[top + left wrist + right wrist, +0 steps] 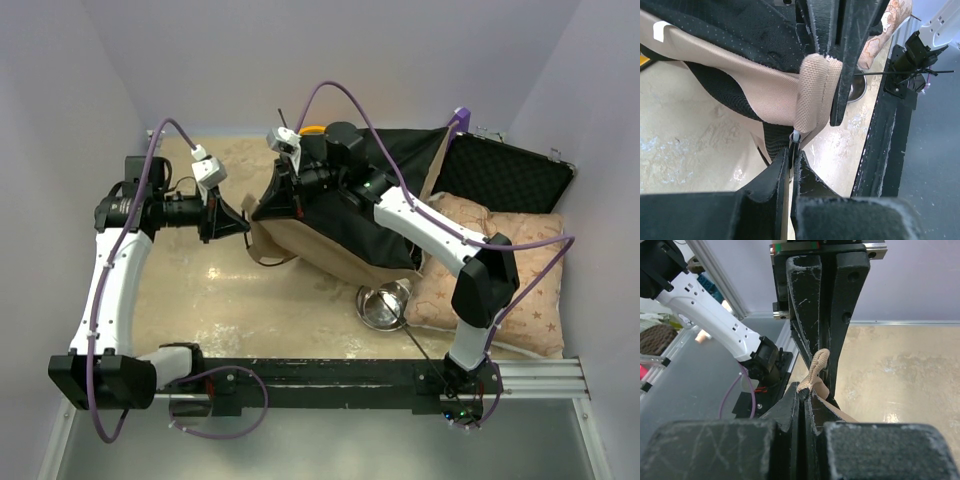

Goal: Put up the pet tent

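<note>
The beige desk (200, 300) is carrying the pet tent (318, 250), which is lying collapsed at its middle and spreading toward the back wall. A star-patterned cushion (530, 300) is lying just right of it, with a steel bowl (385, 305) sitting just beside its near edge. The right jaws are pinching shut on a tan fabric tab (812, 90) at the tent's left corner. The left jaws, facing them, are clamping shut on a thin black rod at that corner.

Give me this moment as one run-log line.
left end effector: shut on thin black rod at pet tent corner | right end effector: shut on pet tent edge tab | tent: collapsed, not erected
</note>
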Controlling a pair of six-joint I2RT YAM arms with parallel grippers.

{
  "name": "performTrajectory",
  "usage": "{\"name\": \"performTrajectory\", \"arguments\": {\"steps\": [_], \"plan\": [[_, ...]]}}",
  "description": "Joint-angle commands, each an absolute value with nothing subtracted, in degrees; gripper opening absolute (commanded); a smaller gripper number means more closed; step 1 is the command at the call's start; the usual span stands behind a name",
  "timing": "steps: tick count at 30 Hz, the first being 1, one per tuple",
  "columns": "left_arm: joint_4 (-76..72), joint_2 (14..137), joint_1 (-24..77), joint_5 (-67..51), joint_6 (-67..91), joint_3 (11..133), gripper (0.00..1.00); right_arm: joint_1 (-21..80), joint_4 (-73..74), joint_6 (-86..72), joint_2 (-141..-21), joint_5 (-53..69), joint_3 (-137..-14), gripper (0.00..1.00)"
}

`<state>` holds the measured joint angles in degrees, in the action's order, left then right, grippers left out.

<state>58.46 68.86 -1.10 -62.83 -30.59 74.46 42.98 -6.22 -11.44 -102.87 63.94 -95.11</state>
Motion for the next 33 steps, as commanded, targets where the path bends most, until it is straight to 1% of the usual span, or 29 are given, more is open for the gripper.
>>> {"name": "performTrajectory", "arguments": {"steps": [1,4,8,12,22,33], "plan": [[64.8,71.6,-0.5,-53.5,-30.5,73.7,0.00,45.4,-9.9,-4.9,-94.0,67.1,-102.0,0.00],[65.5,71.7,-0.5,-53.7,-30.8,74.7,0.00,45.4,-4.6,-0.5,-94.8,66.1,-102.8,0.00],[66.0,71.5,-0.5,-54.1,-31.3,75.4,0.00,45.5,-1.2,3.6,-95.8,65.0,-102.7,0.00],[66.4,71.3,1.5,-54.1,-31.7,75.2,0.00,45.5,-1.1,3.9,-96.4,64.3,-102.6,0.00],[66.5,70.8,1.9,-54.4,-32.4,75.0,0.00,45.4,-2.2,2.6,-96.9,63.9,-102.8,0.00],[66.9,70.9,1.9,-55.4,-32.1,77.0,0.00,45.6,2.5,6.3,-97.4,63.1,-102.1,0.00]]}}
